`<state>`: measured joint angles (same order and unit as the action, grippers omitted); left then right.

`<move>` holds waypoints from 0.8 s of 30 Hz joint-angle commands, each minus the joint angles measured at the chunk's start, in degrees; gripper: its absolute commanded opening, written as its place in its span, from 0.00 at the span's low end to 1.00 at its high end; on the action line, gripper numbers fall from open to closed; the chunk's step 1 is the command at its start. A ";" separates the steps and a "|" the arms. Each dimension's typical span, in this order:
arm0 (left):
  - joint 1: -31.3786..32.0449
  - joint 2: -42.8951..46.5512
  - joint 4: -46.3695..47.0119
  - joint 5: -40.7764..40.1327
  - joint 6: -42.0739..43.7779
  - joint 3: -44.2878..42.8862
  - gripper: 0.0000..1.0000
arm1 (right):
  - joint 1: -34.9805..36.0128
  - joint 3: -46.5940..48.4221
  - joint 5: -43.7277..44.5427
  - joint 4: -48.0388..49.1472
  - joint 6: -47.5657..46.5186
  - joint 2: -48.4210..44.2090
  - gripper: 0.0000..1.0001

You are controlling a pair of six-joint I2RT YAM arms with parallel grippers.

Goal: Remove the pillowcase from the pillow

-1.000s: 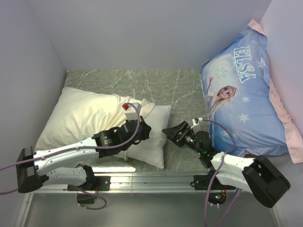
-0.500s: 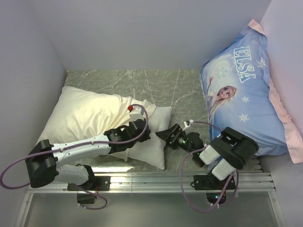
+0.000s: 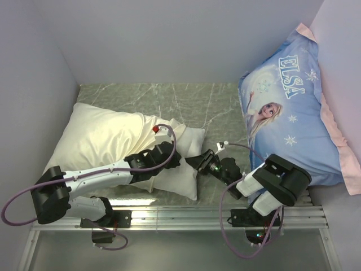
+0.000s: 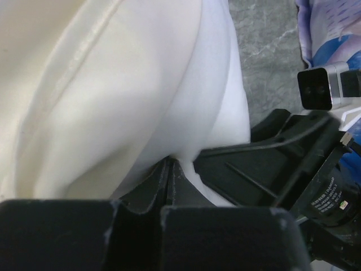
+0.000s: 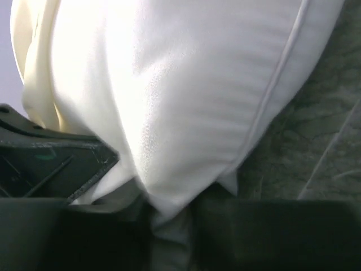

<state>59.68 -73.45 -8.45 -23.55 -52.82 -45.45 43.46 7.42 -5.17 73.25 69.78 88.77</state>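
The cream pillowcase (image 3: 98, 138) lies at the left of the table, and the white pillow (image 3: 189, 149) sticks out of its open right end. My left gripper (image 3: 174, 161) sits at that opening, shut, with the pillowcase (image 4: 84, 96) edge gathering into its tips (image 4: 170, 165) where it meets the pillow (image 4: 211, 96). My right gripper (image 3: 196, 162) meets the middle of the pillow's right edge from the right. In the right wrist view the pillow (image 5: 186, 90) narrows to a bunched fold pinched in my right gripper (image 5: 169, 223). The two grippers are almost touching.
A blue ELSA-print pillow (image 3: 287, 113) with a pink edge leans against the right wall. Grey walls close the left, back and right sides. Green marbled tabletop (image 3: 186, 101) shows behind the pillow. A metal rail (image 3: 186, 214) runs along the near edge.
My right gripper has moved left to the middle of the pillow's right edge and closed from wide open onto it. My left gripper moved down and finished closing, then held still.
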 commanded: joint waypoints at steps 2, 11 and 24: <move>0.09 -0.73 -0.60 5.17 0.69 -0.25 0.00 | 1.36 3.91 1.56 -0.88 -2.80 -7.97 0.10; -0.09 10.86 -8.25 3.87 11.23 -16.85 0.46 | -1.26 22.86 12.90 -57.27 -20.11 -36.72 0.00; -8.34 23.78 -10.89 -16.27 2.20 -10.03 0.73 | -32.38 53.12 -10.29 -84.50 -33.12 -32.35 0.00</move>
<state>54.70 -50.74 -17.08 -33.71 -45.74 -60.53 14.06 53.01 -11.18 -10.24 41.36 55.35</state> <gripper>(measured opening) 0.726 0.187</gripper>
